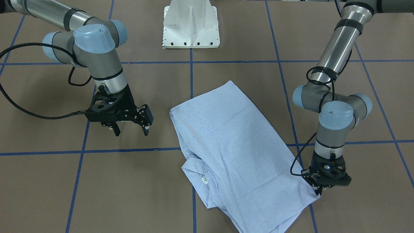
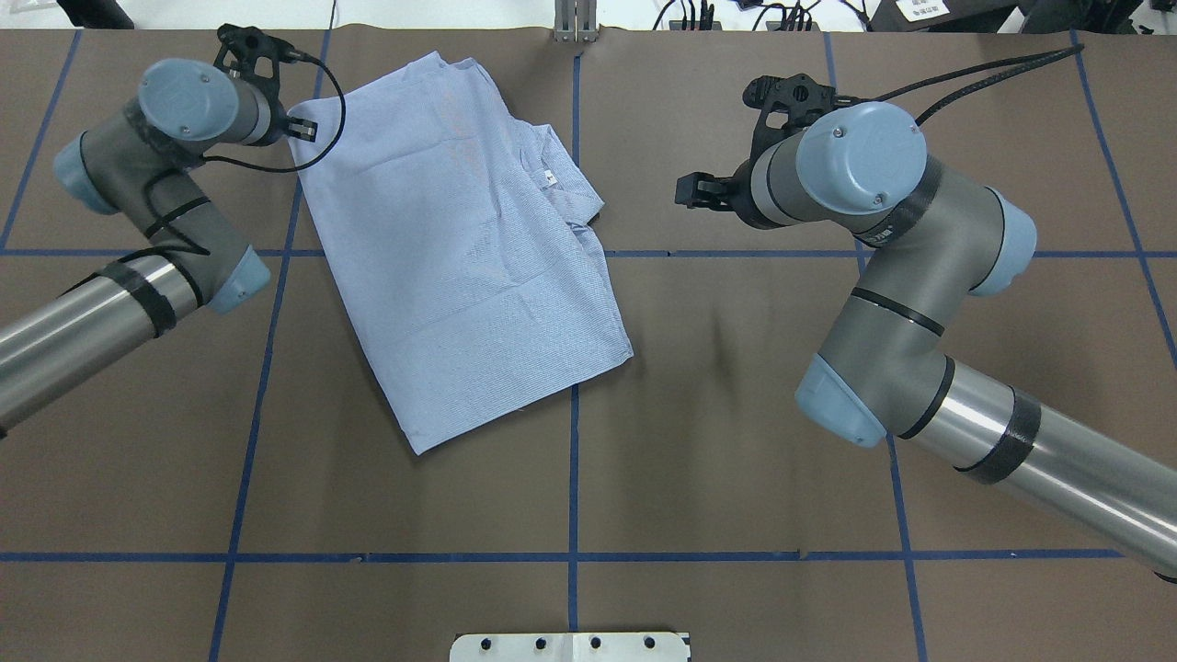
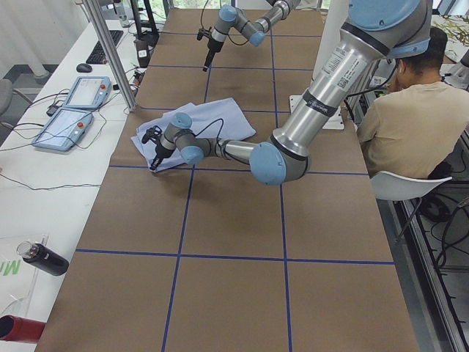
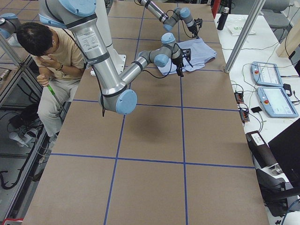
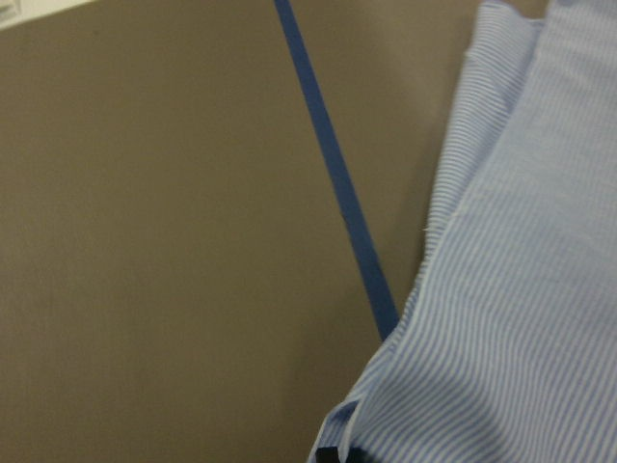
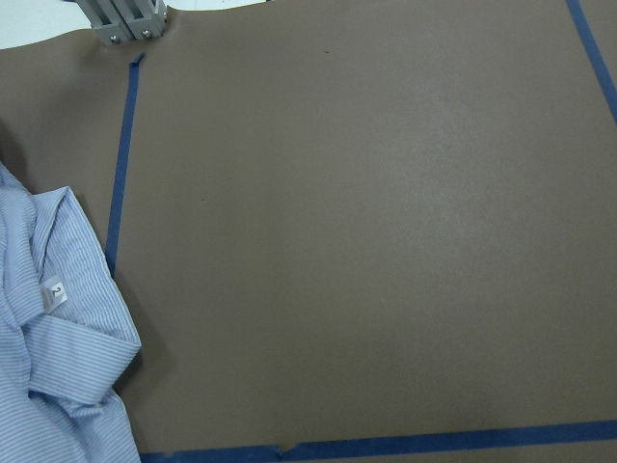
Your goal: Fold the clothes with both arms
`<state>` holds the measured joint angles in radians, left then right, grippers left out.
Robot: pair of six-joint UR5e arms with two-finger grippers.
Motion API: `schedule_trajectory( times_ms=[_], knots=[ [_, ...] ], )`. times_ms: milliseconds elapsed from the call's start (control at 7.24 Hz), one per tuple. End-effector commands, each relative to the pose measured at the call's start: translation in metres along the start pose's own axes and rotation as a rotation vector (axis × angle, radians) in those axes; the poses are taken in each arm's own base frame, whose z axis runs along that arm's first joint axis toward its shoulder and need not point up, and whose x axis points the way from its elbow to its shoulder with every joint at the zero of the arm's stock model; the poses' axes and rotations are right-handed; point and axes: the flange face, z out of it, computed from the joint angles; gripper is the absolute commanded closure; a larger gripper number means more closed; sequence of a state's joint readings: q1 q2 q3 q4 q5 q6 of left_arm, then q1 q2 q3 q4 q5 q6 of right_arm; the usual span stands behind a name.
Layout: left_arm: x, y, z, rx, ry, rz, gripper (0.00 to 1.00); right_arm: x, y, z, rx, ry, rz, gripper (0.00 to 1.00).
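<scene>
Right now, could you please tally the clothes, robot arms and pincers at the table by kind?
Shirts: 1, the striped shirt
Robot arms: 2, left arm, right arm
Pincers: 2, left pincer, right pincer
Total: 5

Left gripper points down at a slant, fingers pinched on the shirt corner; right gripper hangs spread wide, wrist tilted.

Silver-grey arms with pale-blue caps carry black, apparently taped cables.
</scene>
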<state>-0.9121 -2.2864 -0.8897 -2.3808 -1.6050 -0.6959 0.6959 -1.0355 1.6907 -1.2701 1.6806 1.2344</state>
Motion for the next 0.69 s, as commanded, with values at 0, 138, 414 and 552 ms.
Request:
schedule_trajectory(
  times_ms=[0,138,414,552],
  knots=[
    [0.012,-0.031,0.001,0.03,0.008,0.0,0.45,-0.017,0.017,-0.006,-0.004,-0.028,0.031,0.0],
    [0.01,-0.05,-0.022,0.083,0.074,0.007,0.0,-0.03,0.027,-0.006,-0.003,-0.029,0.072,0.0],
    [-0.026,-0.032,-0.069,0.045,0.219,0.001,0.0,-0.077,0.084,-0.001,0.014,-0.031,0.236,0.0],
    [-0.033,-0.019,-0.09,0.064,0.235,-0.002,0.0,-0.099,0.125,0.002,0.01,-0.032,0.344,0.01]
  ],
)
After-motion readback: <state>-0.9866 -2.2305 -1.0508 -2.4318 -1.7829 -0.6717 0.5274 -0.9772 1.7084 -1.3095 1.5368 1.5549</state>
